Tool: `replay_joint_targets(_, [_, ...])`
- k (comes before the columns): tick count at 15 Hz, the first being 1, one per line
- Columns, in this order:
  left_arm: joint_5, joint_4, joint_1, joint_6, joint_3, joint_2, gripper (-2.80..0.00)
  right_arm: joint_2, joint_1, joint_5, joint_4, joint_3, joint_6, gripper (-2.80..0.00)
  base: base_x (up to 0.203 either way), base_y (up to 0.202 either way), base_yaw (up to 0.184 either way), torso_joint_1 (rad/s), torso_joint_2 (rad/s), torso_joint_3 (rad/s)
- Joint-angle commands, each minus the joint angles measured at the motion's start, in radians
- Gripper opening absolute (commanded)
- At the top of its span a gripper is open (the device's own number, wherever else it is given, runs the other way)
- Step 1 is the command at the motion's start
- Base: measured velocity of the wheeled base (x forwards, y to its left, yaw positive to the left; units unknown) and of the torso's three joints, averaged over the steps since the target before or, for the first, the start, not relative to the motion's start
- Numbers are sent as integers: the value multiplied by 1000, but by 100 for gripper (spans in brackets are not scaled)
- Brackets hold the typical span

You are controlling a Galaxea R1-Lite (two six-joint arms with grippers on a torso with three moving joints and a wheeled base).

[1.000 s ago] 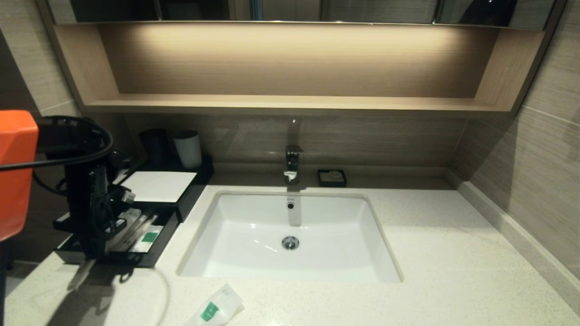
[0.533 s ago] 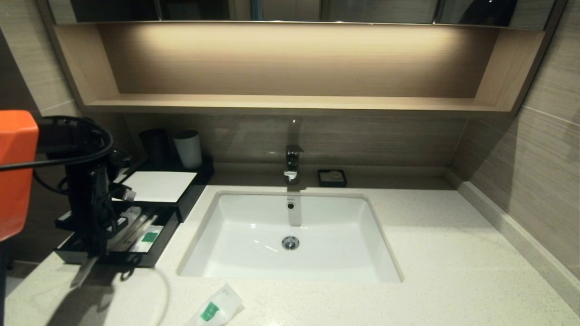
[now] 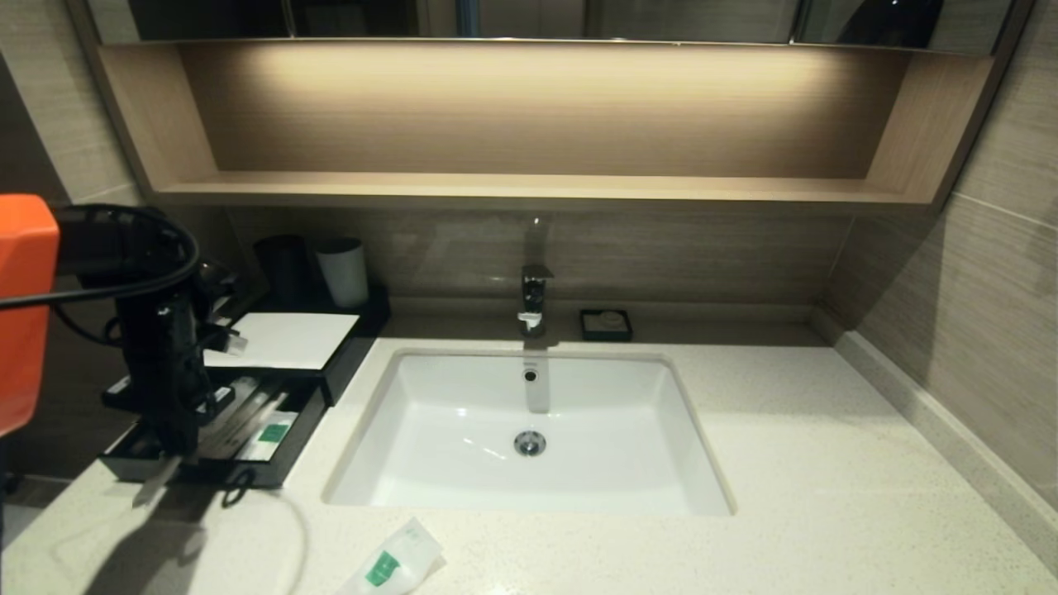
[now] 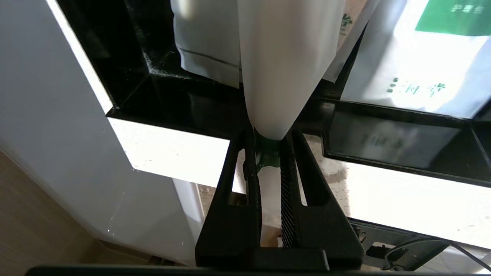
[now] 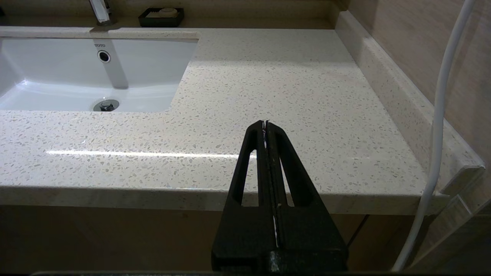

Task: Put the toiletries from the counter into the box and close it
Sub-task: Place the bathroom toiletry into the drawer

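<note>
My left gripper point(image 3: 169, 442) hangs over the pulled-out drawer point(image 3: 277, 471) of the black box with the white top panel point(image 3: 285, 339). In the left wrist view the left gripper point(image 4: 268, 134) is shut on a long slim white sachet point(image 4: 284, 69) point(image 3: 154, 489), its green label between the fingers. Its end sticks out below the gripper. Other sachets lie in the drawer point(image 3: 269, 434), point(image 4: 429, 65). The short wide sachet point(image 3: 393, 562) lies on the counter point(image 3: 826, 463) at the front edge. My right gripper point(image 5: 265, 124) is shut and empty off the counter's front right edge.
A white sink point(image 3: 529, 487) with a faucet point(image 3: 533, 297) fills the counter's middle. A small black soap dish point(image 3: 606, 324) sits behind it. A dark cup point(image 3: 285, 264) and a white cup point(image 3: 343, 271) stand behind the box. A white cable point(image 5: 437, 115) hangs by the right wall.
My left arm has shifted slightly to the left with the long sachet still in its grip. Nothing else has moved.
</note>
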Motion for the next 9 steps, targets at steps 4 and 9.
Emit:
replay_joint_targets(4, [1, -6, 0, 1, 0, -9, -280, 1, 0, 0, 0, 0, -1, -280, 0, 0, 0, 0, 0, 0])
replay_joint_targets(9, [-4, -38, -1, -8, 1, -3, -280, 1, 0, 0, 0, 2, -1, -280, 0, 0, 0, 0, 0, 0])
